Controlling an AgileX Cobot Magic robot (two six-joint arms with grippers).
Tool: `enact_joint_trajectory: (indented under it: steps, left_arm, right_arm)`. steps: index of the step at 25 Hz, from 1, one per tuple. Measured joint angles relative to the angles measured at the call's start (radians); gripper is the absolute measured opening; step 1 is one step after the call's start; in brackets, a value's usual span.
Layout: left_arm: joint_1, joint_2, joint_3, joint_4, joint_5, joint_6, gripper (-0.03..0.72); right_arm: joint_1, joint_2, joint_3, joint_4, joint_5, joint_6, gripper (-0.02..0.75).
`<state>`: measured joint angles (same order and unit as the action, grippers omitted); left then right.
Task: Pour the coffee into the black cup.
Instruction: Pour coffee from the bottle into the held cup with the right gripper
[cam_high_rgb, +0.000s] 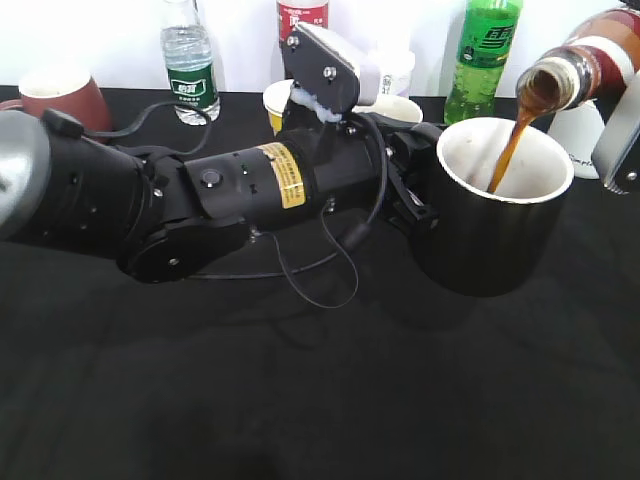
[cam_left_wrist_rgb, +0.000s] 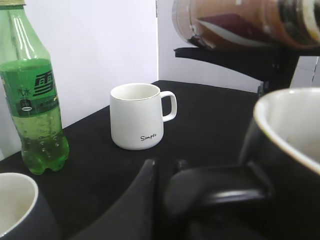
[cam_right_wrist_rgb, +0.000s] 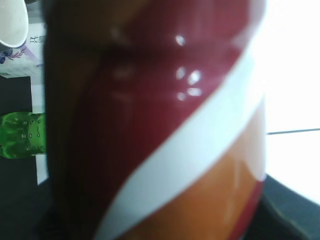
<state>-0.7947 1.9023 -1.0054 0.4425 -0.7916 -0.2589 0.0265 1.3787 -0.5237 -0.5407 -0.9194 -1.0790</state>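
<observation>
Coffee bottle (cam_right_wrist_rgb: 150, 125) fills my right wrist view, tipped over the black cup (cam_high_rgb: 495, 215).

My left jaws (cam_high_rgb: 415, 195) are clamped on the black cup's handle, holding it above the black counter (cam_high_rgb: 300, 400). A brown stream (cam_high_rgb: 510, 150) runs from the bottle mouth into the cup. My right jaws carry the bottle, though their grip is hidden. A white mug (cam_left_wrist_rgb: 137, 117) and green bottle (cam_left_wrist_rgb: 35, 110) stand behind.

Bottles (cam_high_rgb: 484, 55), mugs (cam_left_wrist_rgb: 136, 116) behind; open foreground, seemingly.
</observation>
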Motion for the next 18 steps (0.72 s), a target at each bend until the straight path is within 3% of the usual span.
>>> enact_joint_trajectory:
  steps: [18]
  left_arm:
    - [0.0,0.0,0.0,-0.009,0.008,0.0,0.06]
  right_arm:
    - [0.0,0.0,0.0,0.027,-0.002,-0.092,0.528]
